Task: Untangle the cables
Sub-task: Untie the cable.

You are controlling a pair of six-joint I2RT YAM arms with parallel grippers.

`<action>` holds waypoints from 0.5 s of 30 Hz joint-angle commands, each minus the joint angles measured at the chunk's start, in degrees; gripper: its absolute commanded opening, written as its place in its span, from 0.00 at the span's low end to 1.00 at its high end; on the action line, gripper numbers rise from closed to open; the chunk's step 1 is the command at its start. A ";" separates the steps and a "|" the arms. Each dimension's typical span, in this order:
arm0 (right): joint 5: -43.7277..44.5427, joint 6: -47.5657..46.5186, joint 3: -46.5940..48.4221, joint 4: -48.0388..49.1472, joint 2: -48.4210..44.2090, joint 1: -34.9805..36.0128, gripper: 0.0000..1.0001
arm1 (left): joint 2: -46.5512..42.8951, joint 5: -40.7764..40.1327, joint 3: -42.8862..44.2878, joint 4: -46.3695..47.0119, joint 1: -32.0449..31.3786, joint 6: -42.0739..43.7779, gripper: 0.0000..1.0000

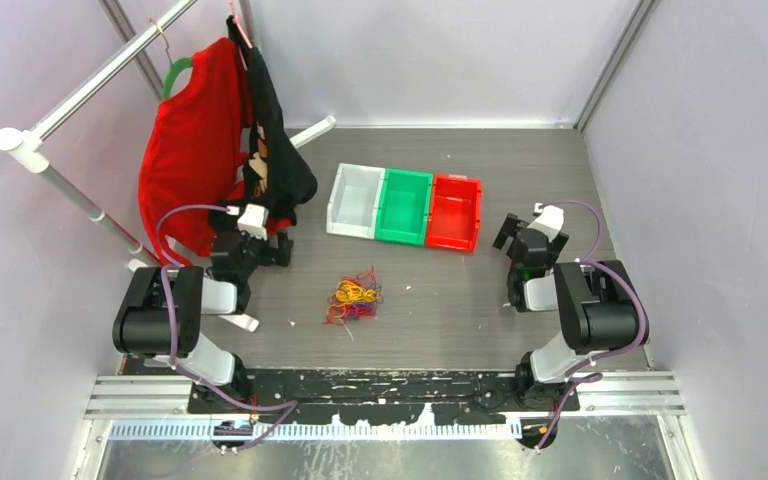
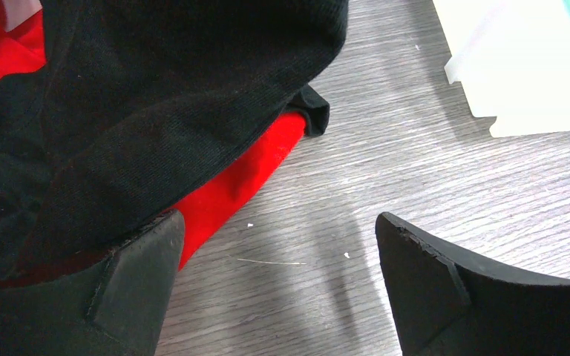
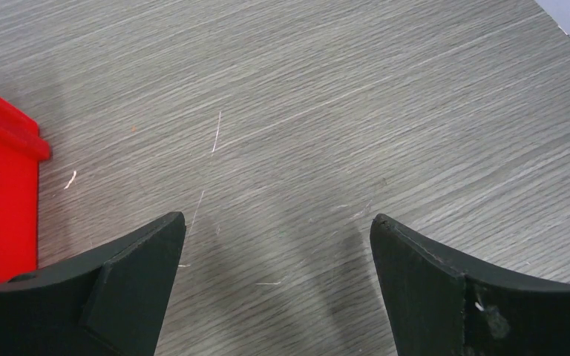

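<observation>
Item: the cables (image 1: 353,297), a single small knot of thin red, yellow-orange and dark loops, lying on the grey wood-grain desk (image 1: 440,300) roughly midway between the two arms and in front of the bins, touching neither gripper. Bins: three in a row at the far middle of the desk, side by side, the white bin (image 1: 355,200) on the left, the green bin (image 1: 405,207) in the middle, the red bin (image 1: 455,212) on the right. Left gripper (image 2: 278,245): jaws spread wide and holding nothing, low over the desk at the far left, well apart from the cables; its left finger sits just beside the hem of a red garment (image 2: 230,185) with a black garment (image 2: 156,96) draped over it. Both garments hang from a white rail (image 1: 110,65) at the far left corner. Right gripper (image 3: 278,237): jaws likewise spread and holding nothing, over bare desk just right of the red bin.
</observation>
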 commanded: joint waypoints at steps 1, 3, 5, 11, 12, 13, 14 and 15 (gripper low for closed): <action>0.00 -0.84 1.02 3.17 -1.08 -0.20 1.00 | -0.22 -0.26 0.92 3.33 0.26 -0.20 0.99; 0.04 -0.82 0.99 3.16 -1.09 -0.20 1.00 | -0.24 -0.22 0.92 3.33 0.30 -0.20 0.99; -0.01 -0.81 0.97 3.16 -1.10 -0.24 1.00 | -0.25 -0.29 0.89 3.38 0.29 -0.20 1.00; -0.10 -0.58 1.20 2.89 -1.00 -0.24 1.00 | -0.27 -0.23 0.96 3.30 0.26 -0.19 1.00; -0.08 -0.48 1.31 2.78 -0.99 -0.28 1.00 | -0.27 -0.22 0.94 3.26 0.33 -0.20 0.99; -0.12 -0.53 1.36 2.64 -0.99 -0.36 1.00 | -0.26 -0.22 0.97 3.30 0.31 -0.20 0.99; -0.25 -0.43 1.37 2.45 -1.15 -0.37 1.00 | -0.24 -0.23 0.88 3.33 0.26 -0.20 0.99; -0.27 -0.38 1.25 2.22 -1.49 -0.37 1.00 | -0.31 -0.26 0.83 3.35 0.26 -0.20 0.99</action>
